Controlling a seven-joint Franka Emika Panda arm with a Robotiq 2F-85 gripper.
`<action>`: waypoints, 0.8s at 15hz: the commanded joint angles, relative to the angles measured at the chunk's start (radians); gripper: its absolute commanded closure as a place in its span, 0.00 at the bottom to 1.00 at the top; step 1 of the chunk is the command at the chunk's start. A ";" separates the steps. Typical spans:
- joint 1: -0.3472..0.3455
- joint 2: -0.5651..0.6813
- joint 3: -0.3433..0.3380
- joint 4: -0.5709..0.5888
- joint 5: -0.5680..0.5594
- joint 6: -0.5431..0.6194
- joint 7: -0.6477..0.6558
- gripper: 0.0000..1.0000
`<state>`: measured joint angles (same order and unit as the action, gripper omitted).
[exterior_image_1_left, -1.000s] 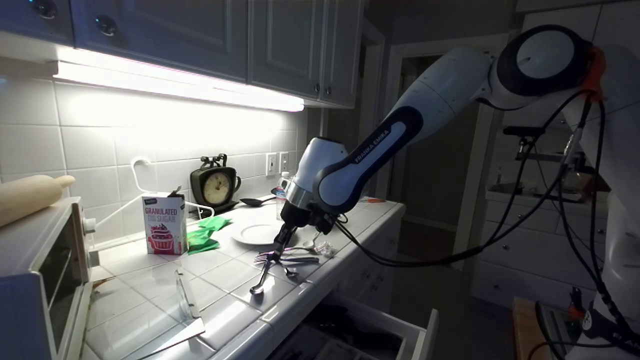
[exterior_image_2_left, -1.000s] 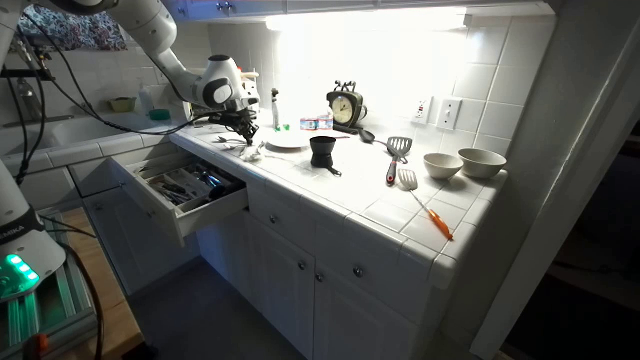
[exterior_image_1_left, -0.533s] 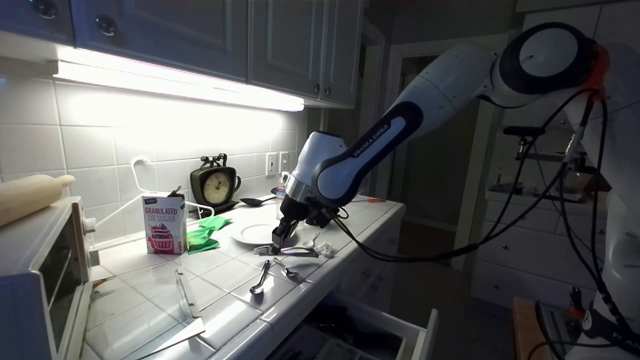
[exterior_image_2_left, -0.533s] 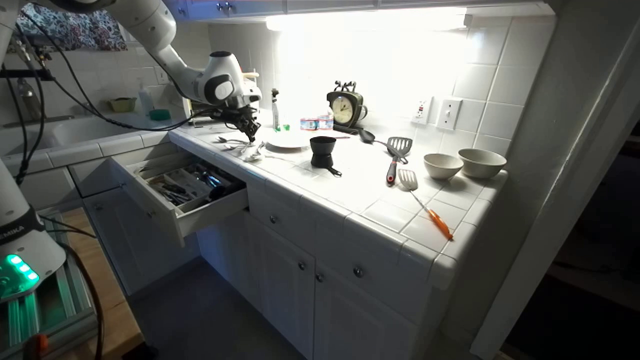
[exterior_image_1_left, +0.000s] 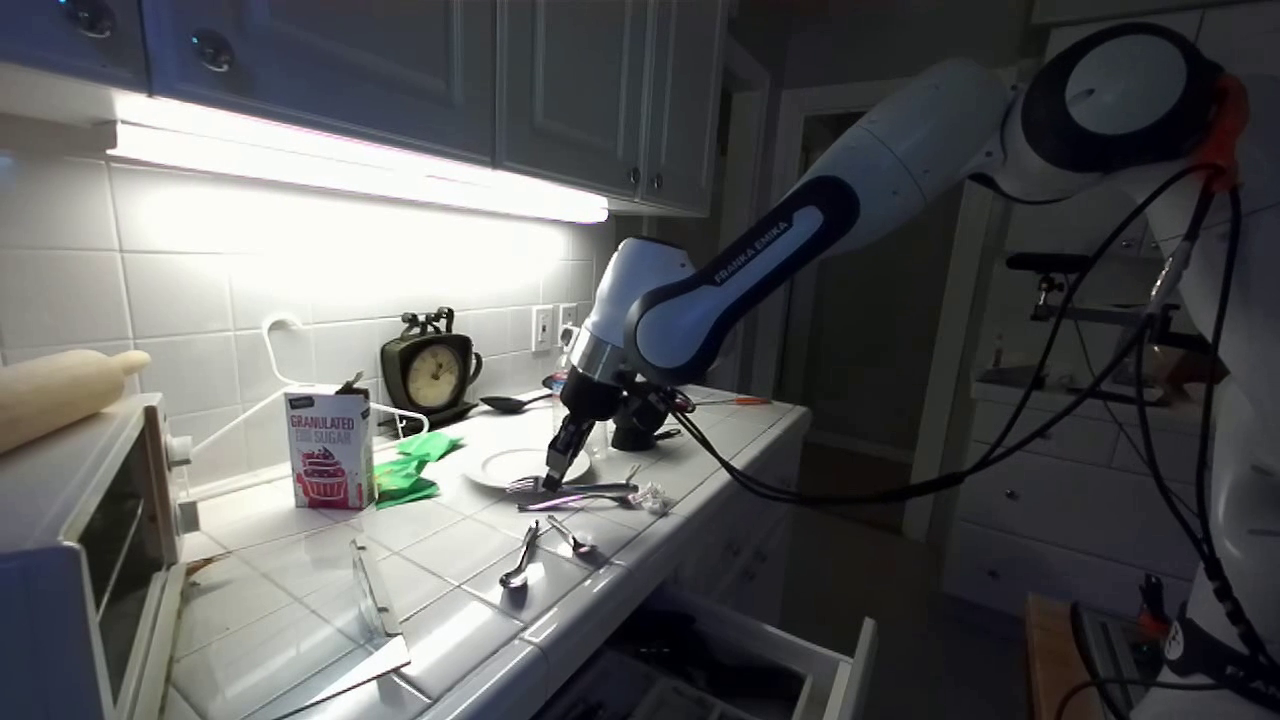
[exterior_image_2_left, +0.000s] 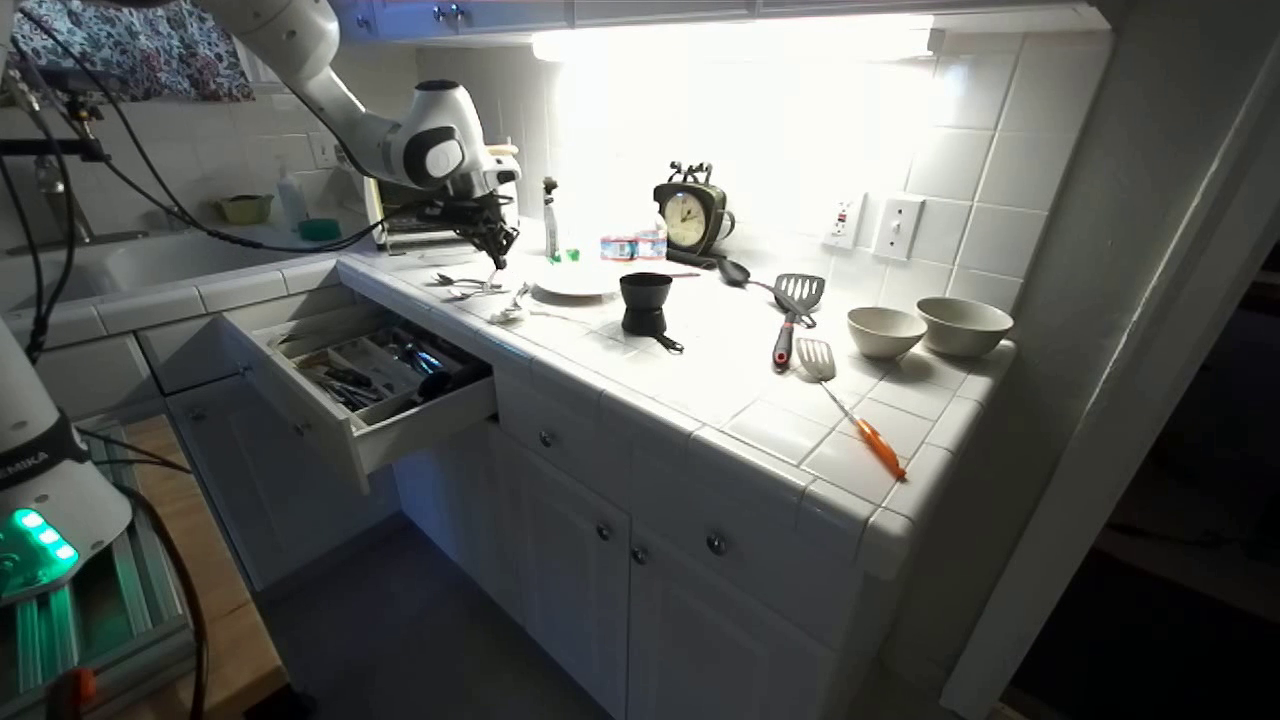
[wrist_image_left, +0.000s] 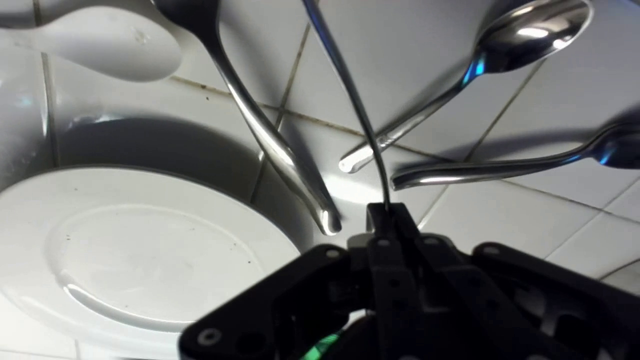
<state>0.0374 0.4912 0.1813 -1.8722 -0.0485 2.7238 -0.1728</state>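
My gripper (exterior_image_1_left: 552, 480) is shut on a metal fork (exterior_image_1_left: 524, 485) and holds it low over the tiled counter. The tines show just beside the fingertips. In the wrist view, the gripper (wrist_image_left: 387, 217) pinches the thin shaft (wrist_image_left: 352, 95), seen edge-on; its far end is cut off and the tines are hidden behind the jaws. Another metal utensil (wrist_image_left: 270, 145) lies beside it, its head partly out of view. Two metal spoons (wrist_image_left: 530, 35) (wrist_image_left: 500, 169) lie on the other side. A white spoon (wrist_image_left: 120, 42) and the white plate (wrist_image_left: 150, 182) are at the left.
An open drawer (exterior_image_2_left: 420, 440) with cutlery sticks out below the counter edge. Crumpled clear plastic (exterior_image_1_left: 652, 497) lies near the edge. A sugar box (exterior_image_1_left: 330, 450), green bag (exterior_image_1_left: 410, 470), clock (exterior_image_1_left: 432, 372), black cup-shaped item (exterior_image_2_left: 645, 300), spatulas (exterior_image_2_left: 875, 440) and bowls (exterior_image_2_left: 885, 330) stand around.
My gripper has risen a little from the counter, and the fork tines have risen with it. The utensil beneath now shows separately. The two spoons stay in place.
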 joint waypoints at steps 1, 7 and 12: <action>-0.096 -0.025 0.115 -0.004 0.082 -0.085 -0.251 0.99; -0.110 -0.016 0.121 0.011 0.087 -0.149 -0.439 0.96; -0.115 -0.016 0.121 0.012 0.088 -0.154 -0.494 0.96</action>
<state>-0.1038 0.4779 0.3289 -1.8623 0.0197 2.5711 -0.6564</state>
